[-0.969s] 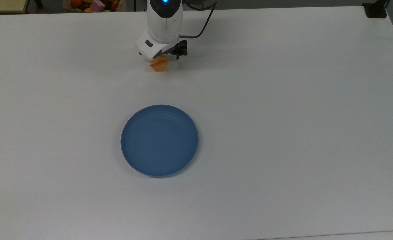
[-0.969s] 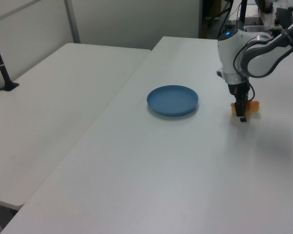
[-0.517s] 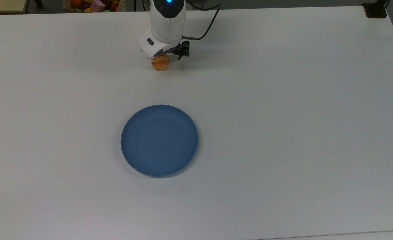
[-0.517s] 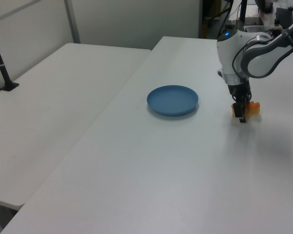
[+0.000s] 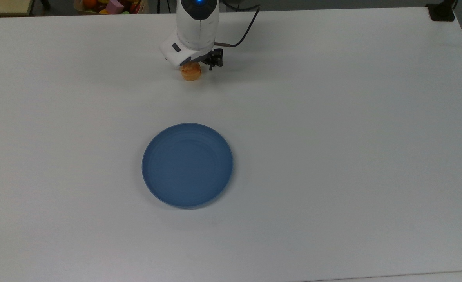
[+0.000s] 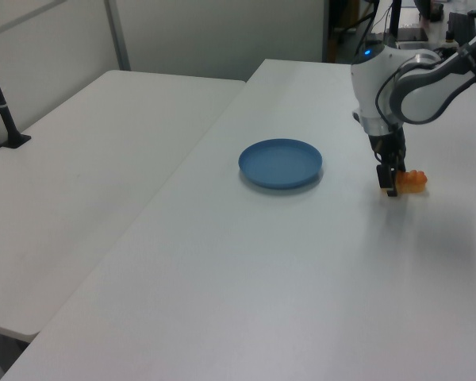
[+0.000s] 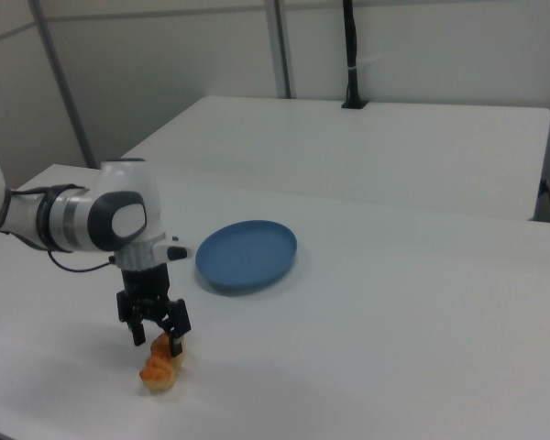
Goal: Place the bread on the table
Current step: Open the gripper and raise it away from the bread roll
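The bread point(image 7: 159, 368), a small orange-brown loaf, lies on the white table point(image 7: 367, 348) near the right view's lower left. My gripper point(image 7: 157, 340) hangs just above it, open, with a dark fingertip on each side of the loaf's upper end. In the left view the bread point(image 6: 413, 182) rests on the table just right of the gripper point(image 6: 395, 183). In the top view the bread point(image 5: 191, 73) pokes out from under the white hand, well beyond the blue plate point(image 5: 187, 165).
The round blue plate point(image 7: 247, 255) sits with nothing on it near the table's middle. A box of colourful toys point(image 5: 111, 5) stands past the far edge in the top view. A second white table point(image 6: 103, 135) adjoins on the left view's left.
The fingers have stayed open, and the bread has stayed on the table, shifting slightly toward the left view's right. The hand barely moved.
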Motion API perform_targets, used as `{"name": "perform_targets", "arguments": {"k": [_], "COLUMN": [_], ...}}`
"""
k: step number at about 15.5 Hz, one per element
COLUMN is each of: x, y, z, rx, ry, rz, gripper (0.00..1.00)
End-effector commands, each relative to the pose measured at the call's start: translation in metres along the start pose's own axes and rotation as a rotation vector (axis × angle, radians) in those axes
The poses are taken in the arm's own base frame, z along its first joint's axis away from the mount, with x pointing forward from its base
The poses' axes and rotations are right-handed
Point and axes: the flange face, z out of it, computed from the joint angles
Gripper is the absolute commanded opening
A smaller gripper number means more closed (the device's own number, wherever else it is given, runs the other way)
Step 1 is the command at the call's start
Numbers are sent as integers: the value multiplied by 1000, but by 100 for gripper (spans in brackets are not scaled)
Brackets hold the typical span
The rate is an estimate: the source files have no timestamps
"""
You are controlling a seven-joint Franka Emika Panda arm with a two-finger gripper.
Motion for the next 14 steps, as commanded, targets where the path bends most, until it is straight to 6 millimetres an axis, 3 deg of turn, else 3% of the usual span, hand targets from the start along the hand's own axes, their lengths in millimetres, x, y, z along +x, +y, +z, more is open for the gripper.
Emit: {"name": "perform_targets", "arguments": {"k": [1,5,7,10,14], "x": [11,34,40,42,35], "y": [25,71,100,122,139], "z": [-72,-164,-197,-224,-231], "rx": [-7,26,40,52,51], "ry": [59,219,275,295,278], "rz": [38,111,147,188,216], "gripper": [100,100,100,100,100]}}
